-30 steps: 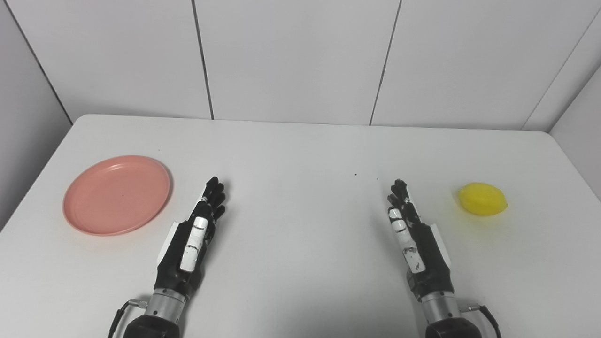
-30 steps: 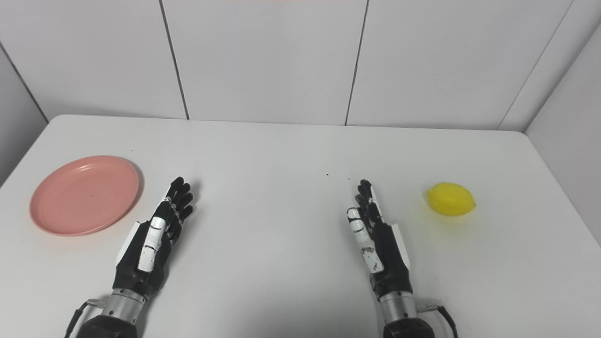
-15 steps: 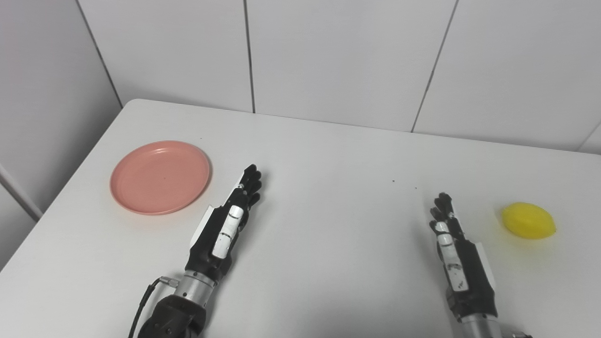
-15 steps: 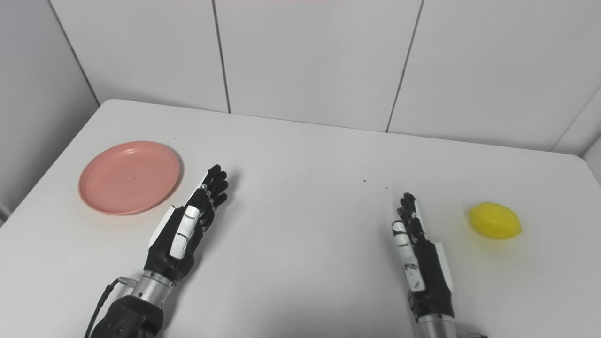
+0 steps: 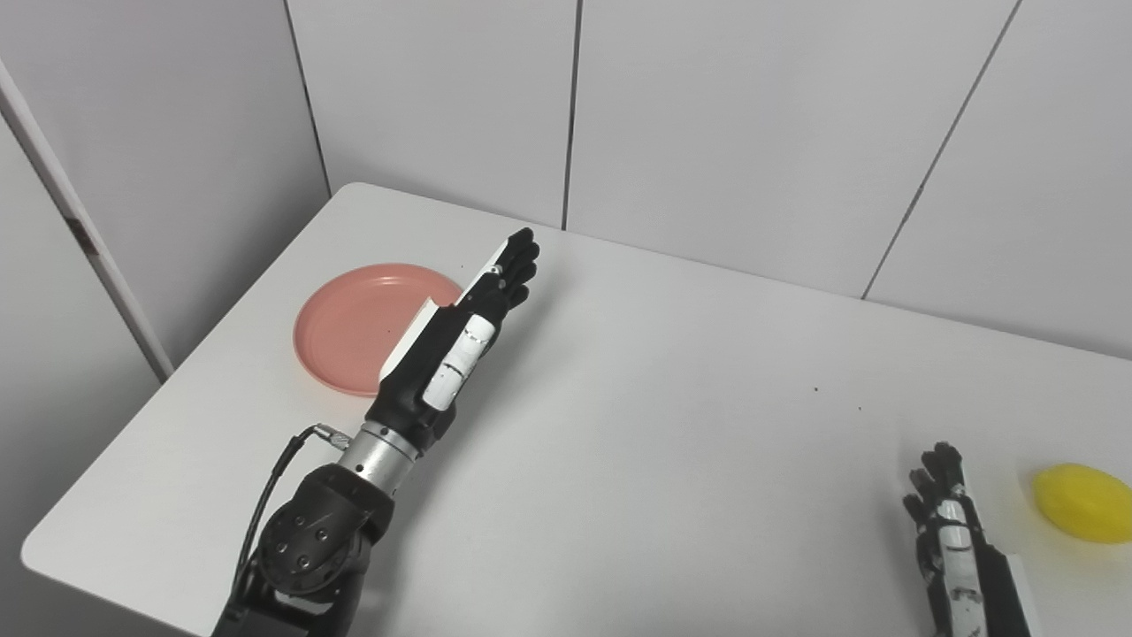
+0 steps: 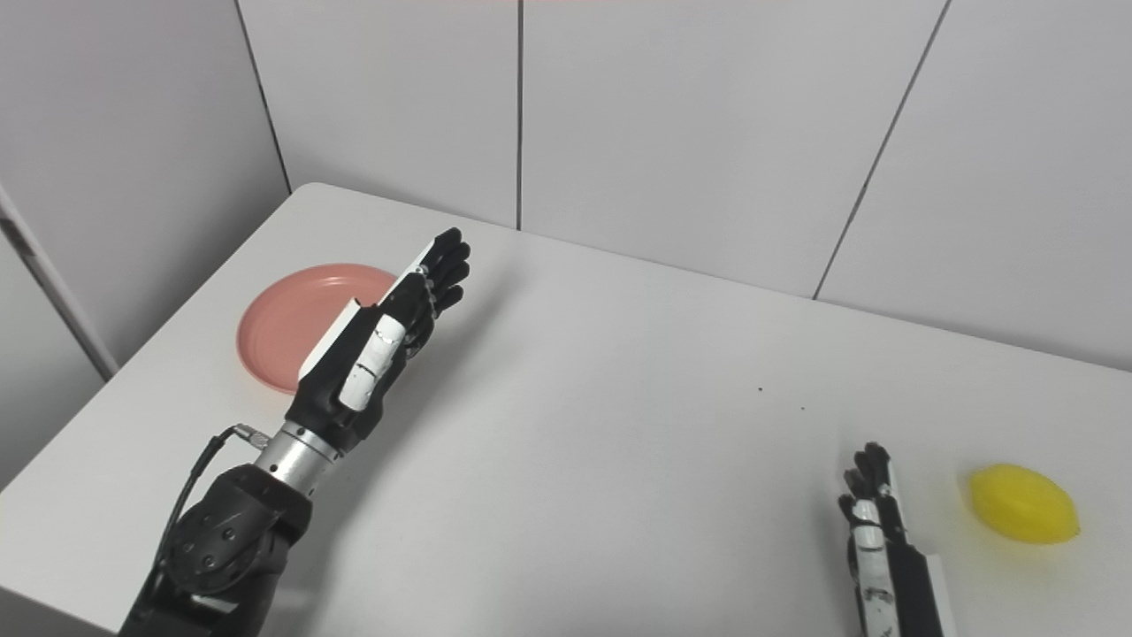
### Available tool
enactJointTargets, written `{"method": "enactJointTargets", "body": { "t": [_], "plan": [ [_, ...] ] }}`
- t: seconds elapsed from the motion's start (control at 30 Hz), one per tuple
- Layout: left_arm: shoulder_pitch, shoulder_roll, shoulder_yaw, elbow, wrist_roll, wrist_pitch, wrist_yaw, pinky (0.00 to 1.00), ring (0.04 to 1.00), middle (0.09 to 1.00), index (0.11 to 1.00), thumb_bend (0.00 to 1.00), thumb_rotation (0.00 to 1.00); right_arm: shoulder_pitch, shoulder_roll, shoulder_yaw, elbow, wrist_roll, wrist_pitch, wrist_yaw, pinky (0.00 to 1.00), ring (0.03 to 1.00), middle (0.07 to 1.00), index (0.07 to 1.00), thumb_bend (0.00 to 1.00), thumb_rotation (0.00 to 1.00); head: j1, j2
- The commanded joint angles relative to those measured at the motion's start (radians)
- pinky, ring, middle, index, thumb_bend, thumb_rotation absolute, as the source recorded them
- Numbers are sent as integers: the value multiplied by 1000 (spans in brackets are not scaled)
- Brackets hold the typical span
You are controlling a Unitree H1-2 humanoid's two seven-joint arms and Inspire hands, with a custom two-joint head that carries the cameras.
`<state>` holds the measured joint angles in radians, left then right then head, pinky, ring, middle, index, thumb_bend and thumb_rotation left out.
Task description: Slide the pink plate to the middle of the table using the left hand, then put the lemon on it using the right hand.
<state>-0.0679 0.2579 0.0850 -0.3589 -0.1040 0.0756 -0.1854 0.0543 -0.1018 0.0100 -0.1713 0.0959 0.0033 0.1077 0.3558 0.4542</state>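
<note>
While the left hand (image 6: 376, 341) hovers raised above the surface (image 6: 601, 416) with its fingers (image 6: 447, 257) straight, close together and holding nothing, the pink plate (image 6: 283, 327) lies flat near the far left corner, partly hidden behind that hand from both eye views. I cannot tell whether the hand touches the plate; it looks lifted clear of it. The right hand (image 6: 880, 553) rests low at the bottom edge, fingers extended and empty, with the lemon (image 6: 1024, 516) lying just beside it to the right.

My judgement is that the slide has not begun. The plate sits close to the left edge of the surface, so a push landing on the wrong side of its rim could send it toward that edge rather than the middle. A shallow, smooth plate may also slip from under flat fingers or tip if pressed on its rim. The rounded lemon could roll if nudged.

White and bare apart from a few dark specks, the surface stands against pale panelled walls (image 6: 707, 115).
</note>
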Motion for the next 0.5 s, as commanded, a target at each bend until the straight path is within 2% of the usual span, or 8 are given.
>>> {"method": "enactJointTargets", "body": {
  "t": [0.0, 0.13, 0.27, 0.4, 0.47],
  "plan": [
    [-13, 22, 20, -16, -15, -37, -1, 1000, 1000, 1000, 1000, 798, 1000, -18, 0, -5, -41, 10, -2, 3, 1000, 1000, 1000, 1000, 484, 973, 1, 1],
    [-27, 71, 60, -8, -16, -54, -2, 987, 992, 1000, 1000, 791, 1000, -22, 4, -7, -30, 20, -9, 5, 1000, 1000, 1000, 1000, 478, 968, 23, -21],
    [-62, 116, 96, -11, -13, -17, 10, 960, 963, 982, 996, 760, 1000, -21, 1, -6, -24, 34, -18, 13, 1000, 1000, 1000, 1000, 472, 993, 41, -38],
    [-94, 159, 134, -9, -2, 53, 28, 931, 936, 943, 961, 759, 1000, -21, -5, -7, -22, 40, -11, 18, 1000, 1000, 1000, 1000, 497, 989, 59, -52],
    [-107, 197, 144, 10, 52, 52, 35, 900, 910, 919, 939, 745, 1000, -24, -5, -10, -16, 49, -15, 21, 1000, 1000, 1000, 1000, 493, 983, 66, -51]
  ]
}}
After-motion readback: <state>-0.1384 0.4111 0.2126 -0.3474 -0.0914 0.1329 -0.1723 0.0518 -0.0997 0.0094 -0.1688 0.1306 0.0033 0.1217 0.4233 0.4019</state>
